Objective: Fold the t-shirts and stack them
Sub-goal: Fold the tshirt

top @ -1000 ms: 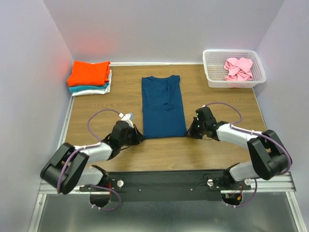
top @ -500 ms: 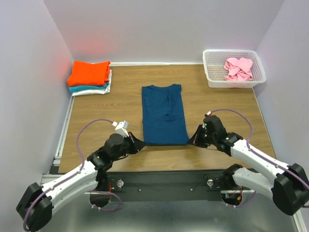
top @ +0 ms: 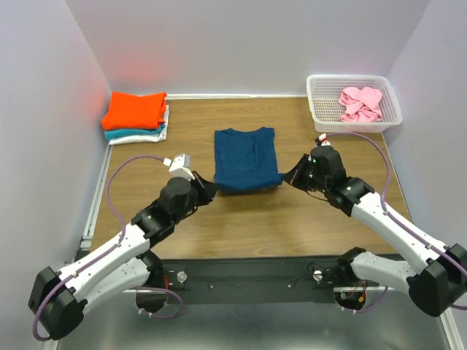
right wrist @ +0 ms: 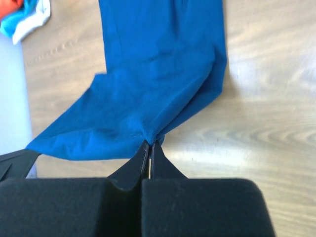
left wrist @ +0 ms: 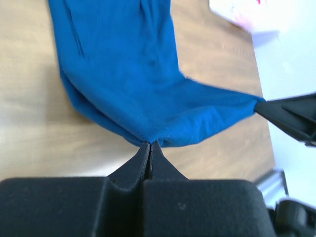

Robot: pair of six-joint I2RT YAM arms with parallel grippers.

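**Blue t-shirt [top: 244, 157] pinched at both near corners**

The blue t-shirt lies in the middle of the overhead frame on the wooden tabletop [top: 314, 219]. It is folded into a narrow panel with its collar end toward the top of the frame. Its upper part rests flat on the wood. Its lower hem is raised off the tabletop and hangs between the two arms, doubled back over the part beneath.

We see the left fingers [left wrist: 129, 170] pressed tight together on the hem's left corner — in the left wrist view no gap shows between them, and the cloth bunches to a point right at their tips. From there the hem runs as a sagging band to the right edge of that frame, where a black wedge of the other arm takes it.

The right fingers [right wrist: 129, 170] are likewise clamped together on the opposite corner — the fabric gathers at their tips in the lower centre of the right wrist view. It fans out toward the top of that frame, with one fold stretching away to the lower left.

In the upper left of the overhead frame we find a folded stack: an orange t-shirt [top: 135, 109] on top, a teal t-shirt [top: 120, 134] under it and a white t-shirt [top: 140, 139] at the bottom. In the upper right stands a white lattice basket [top: 319, 111] with a crumpled pink t-shirt [top: 360, 103] inside it. Both are well apart from the blue t-shirt.
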